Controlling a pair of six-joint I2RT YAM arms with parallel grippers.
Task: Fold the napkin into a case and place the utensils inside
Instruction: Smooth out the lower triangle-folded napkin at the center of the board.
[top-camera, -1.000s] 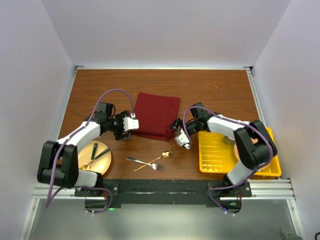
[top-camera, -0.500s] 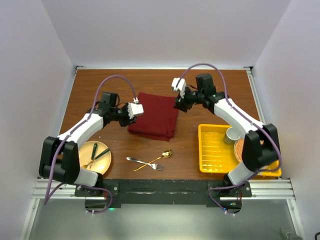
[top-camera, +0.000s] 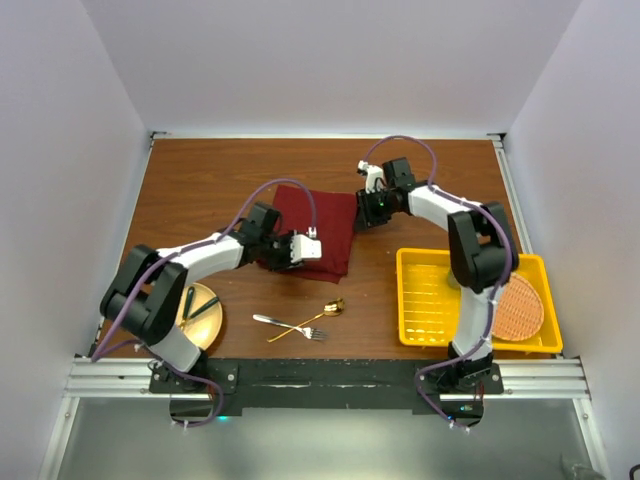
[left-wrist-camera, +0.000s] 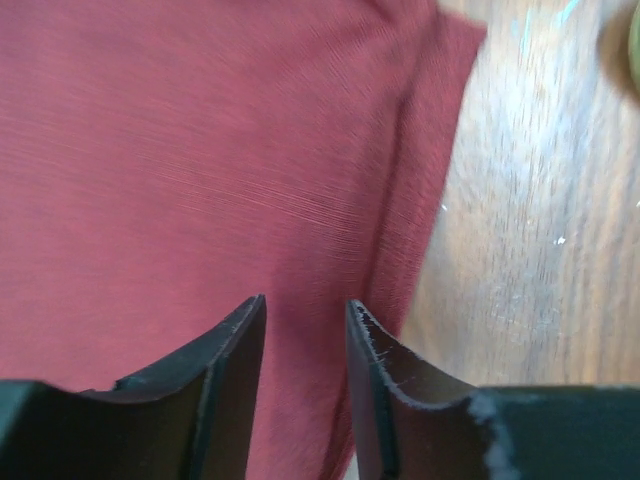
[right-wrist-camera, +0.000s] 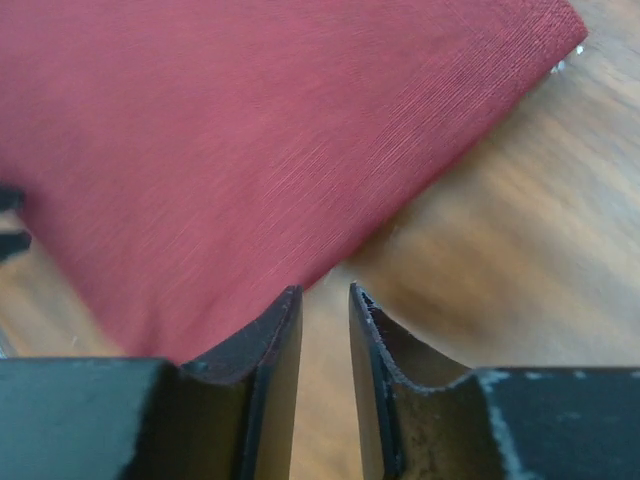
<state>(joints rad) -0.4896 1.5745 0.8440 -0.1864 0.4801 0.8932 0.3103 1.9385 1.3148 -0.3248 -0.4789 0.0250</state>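
left gripper (left-wrist-camera: 305, 310) is now working the near edge of the napkin (top-camera: 325, 222) instead of its left side, right gripper (right-wrist-camera: 325, 292) dropping lower at the far right corner. white walls (top-camera: 300, 60) are enclosing the wooden table (top-camera: 200, 180), where the folded napkin is lying mid-table, longer side running far-to-near, fork (top-camera: 268, 320) and spoon (top-camera: 330, 308) crossing nearer the arms. left fingers (left-wrist-camera: 235, 380) are standing slightly apart over cloth, grip impossible to tell; right fingers (right-wrist-camera: 260, 370) are showing bare wood in their slim gap.

Overhead view wide; wrist views close (shared: napkin (top-camera: 322, 226)).
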